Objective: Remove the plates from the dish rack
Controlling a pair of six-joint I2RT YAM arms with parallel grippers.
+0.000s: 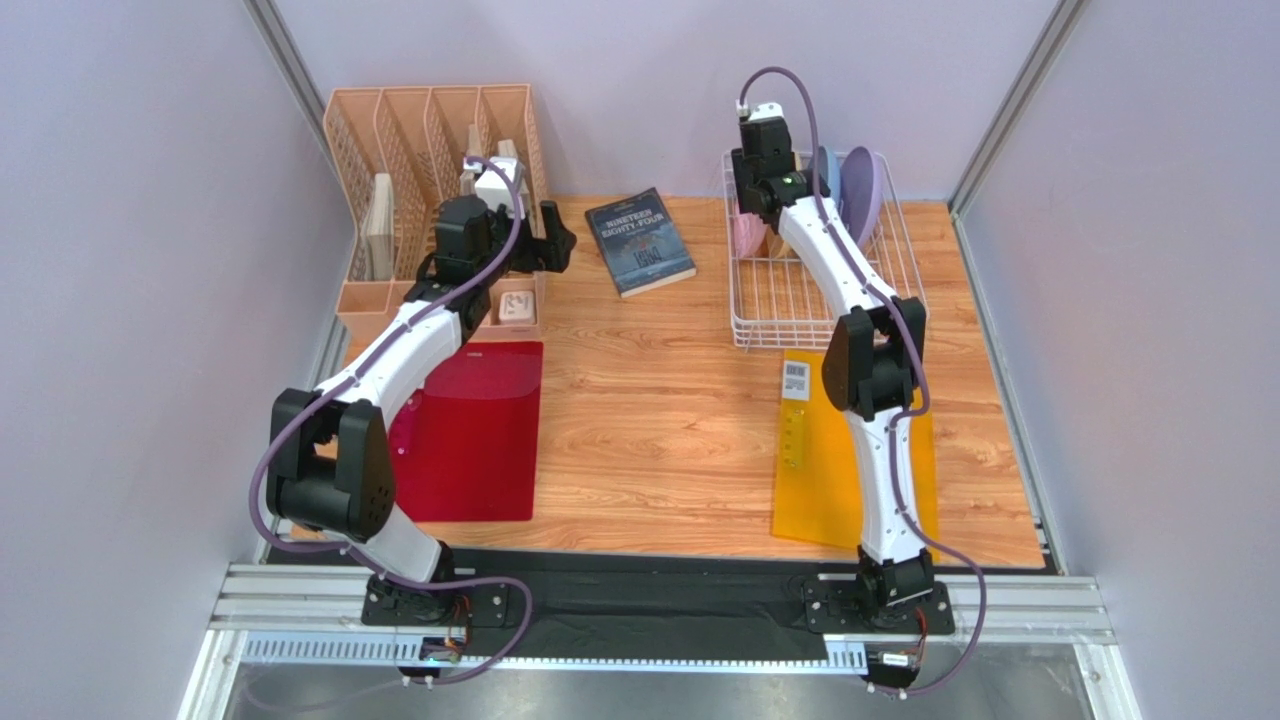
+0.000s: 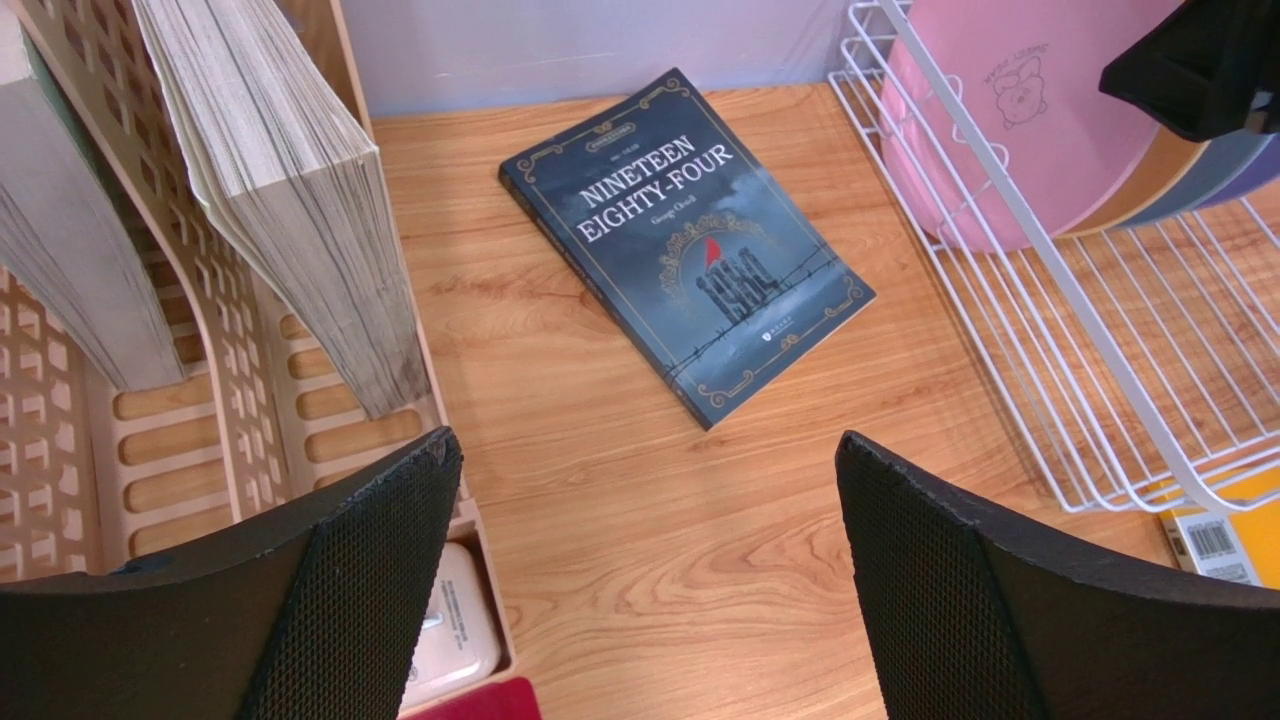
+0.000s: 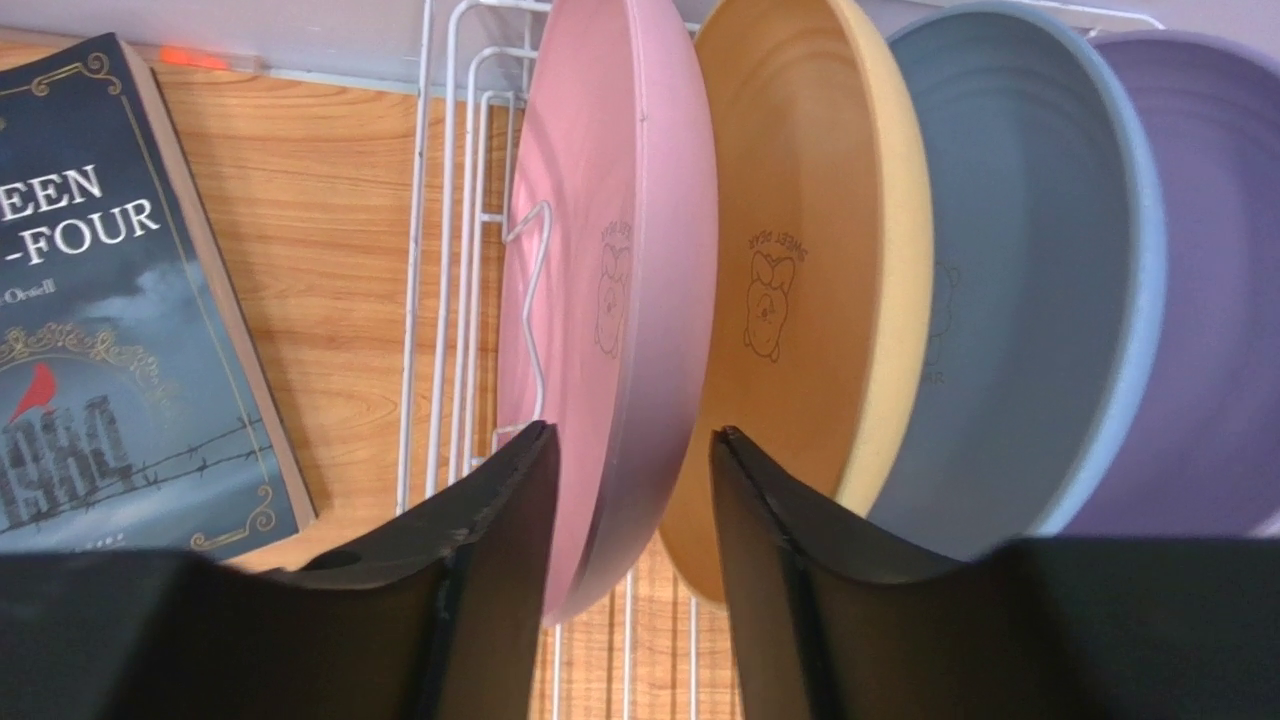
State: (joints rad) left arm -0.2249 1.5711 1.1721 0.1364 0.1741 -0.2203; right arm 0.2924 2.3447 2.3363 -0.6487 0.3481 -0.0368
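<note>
Right end effector (image 3: 634, 435) straddles pink plate (image 3: 616, 225), grip unclear, cream-tan plate (image 3: 812, 225) just beside; left end effector (image 2: 646, 440) spread wide

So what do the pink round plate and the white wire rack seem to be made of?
The pink round plate looks like matte moulded plastic, possibly a fibre composite: even colour, dull sheen, small printed bear mark. The white wire rack is probably coated metal wire: thin, smooth white rods in a grid.
</note>
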